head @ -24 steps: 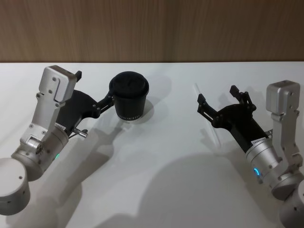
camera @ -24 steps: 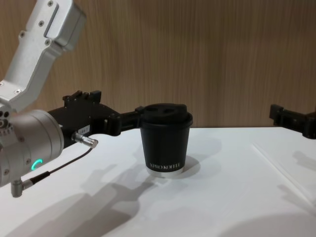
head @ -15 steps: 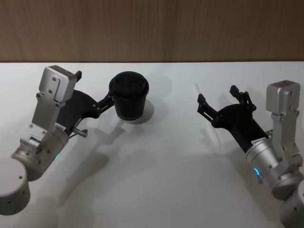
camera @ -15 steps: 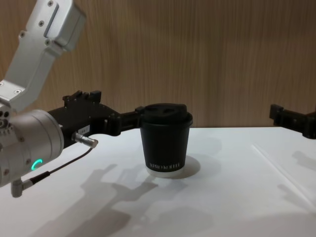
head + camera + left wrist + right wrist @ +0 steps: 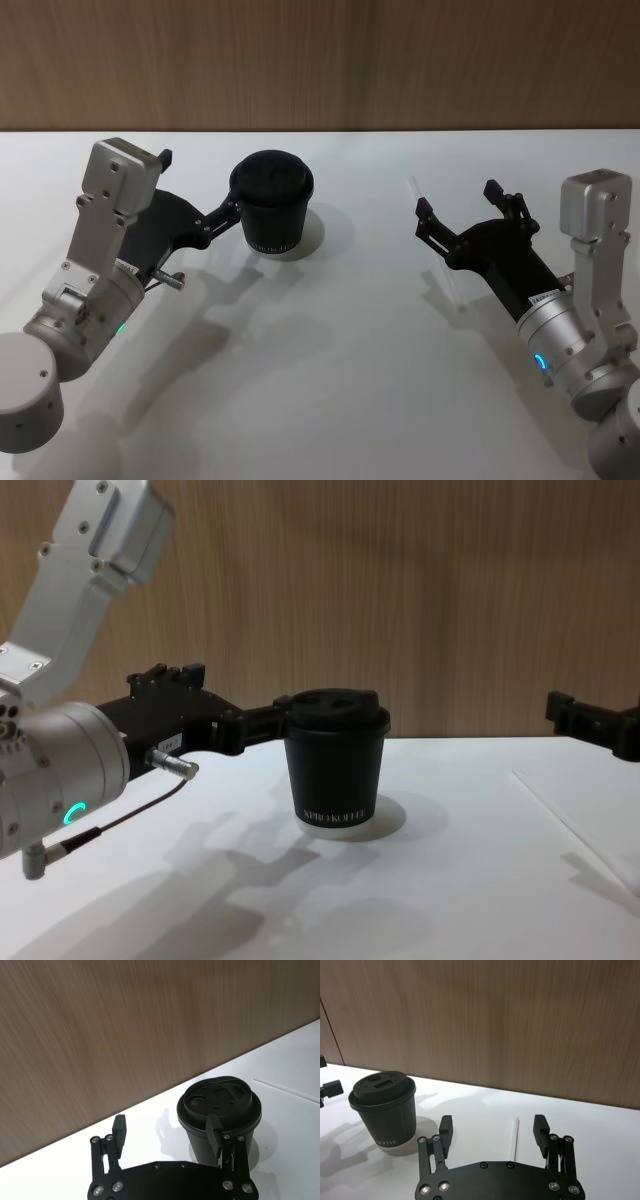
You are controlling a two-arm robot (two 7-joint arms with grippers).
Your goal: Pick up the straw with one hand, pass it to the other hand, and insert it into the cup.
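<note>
The straw (image 5: 415,187) lay flat on the table (image 5: 340,380) toward its right edge. Its long axis ran from the far edge toward the near edge, slanting slightly rightward as it came nearer. The right end effector (image 5: 456,200) hovered above it, fingers apart and empty, straddling the straw so that it ran between them along the line of reach. The left end effector (image 5: 200,182), likewise apart, sat well away by the cup (image 5: 272,205) in the table's far-left part, one finger just at the cup's side. The right arm was plainly nearer, and a straight descent looked sufficient.
</note>
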